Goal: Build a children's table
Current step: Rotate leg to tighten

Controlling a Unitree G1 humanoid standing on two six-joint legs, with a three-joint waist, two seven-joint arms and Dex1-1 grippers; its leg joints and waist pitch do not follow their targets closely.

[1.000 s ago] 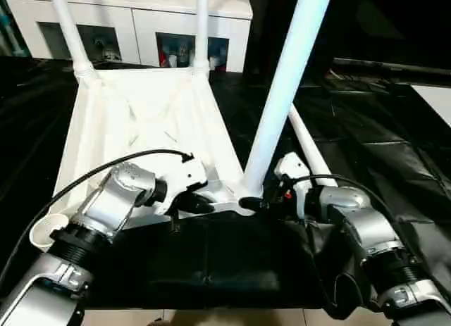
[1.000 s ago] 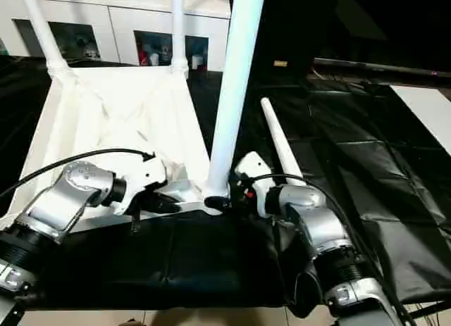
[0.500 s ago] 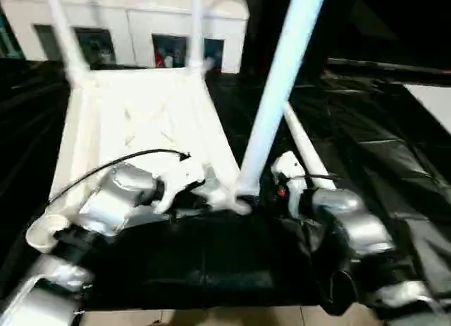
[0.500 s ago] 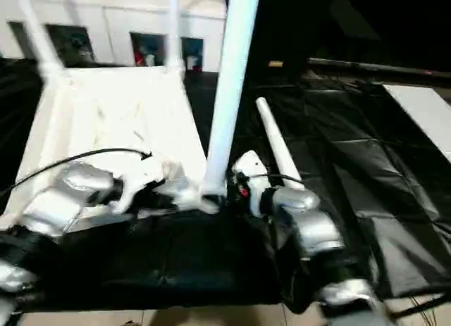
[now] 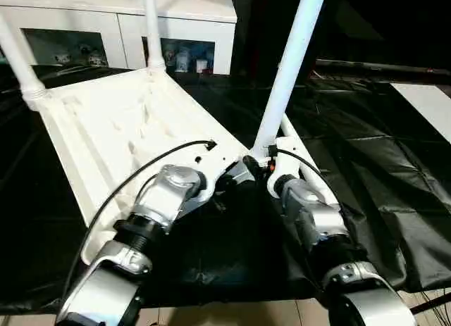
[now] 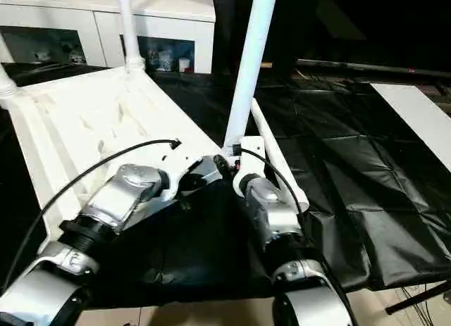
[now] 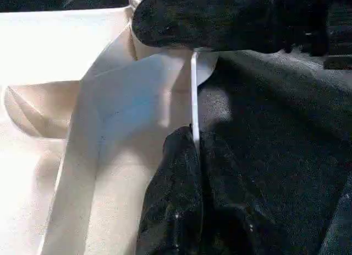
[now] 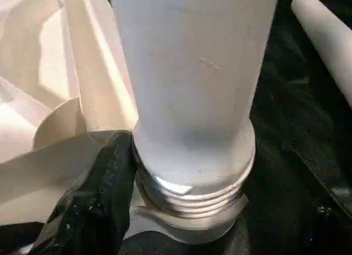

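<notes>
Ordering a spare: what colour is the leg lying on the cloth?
White; the loose leg shows best in the right eye view.

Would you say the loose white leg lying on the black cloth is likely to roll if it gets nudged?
Probably yes: the loose leg is a smooth round tube lying flat on the black cloth, so a sideways nudge could roll it. It looks like hollow plastic, likely light and stiff. Wrinkles in the cloth might check it.

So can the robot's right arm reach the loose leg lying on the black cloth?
Probably yes. The loose leg lies right beside the right gripper with nothing between them, but that gripper is busy around the base of the upright leg.
</notes>
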